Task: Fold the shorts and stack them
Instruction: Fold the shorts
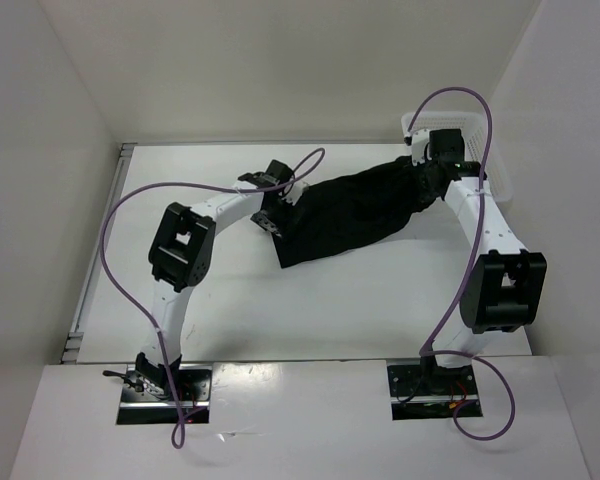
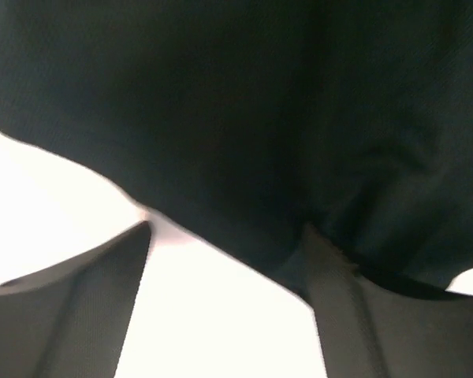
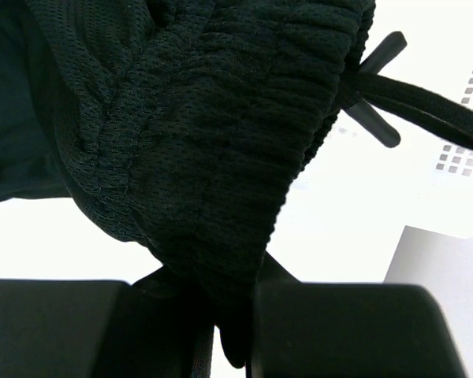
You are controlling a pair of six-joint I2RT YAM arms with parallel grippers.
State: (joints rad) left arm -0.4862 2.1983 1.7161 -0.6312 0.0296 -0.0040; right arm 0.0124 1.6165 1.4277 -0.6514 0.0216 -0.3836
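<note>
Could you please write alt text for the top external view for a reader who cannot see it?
Black shorts stretch diagonally across a white table. The robot's right gripper is at their far-right end, beside a white basket in the table's far corner; the left gripper is at their left end.

The shorts (image 1: 350, 215) stretch across the table's (image 1: 280, 310) far half, with the left gripper (image 1: 273, 207) at their left end, the right gripper (image 1: 429, 172) at their right end, and the basket (image 1: 497, 168) just behind that, in the far-right corner.
</note>
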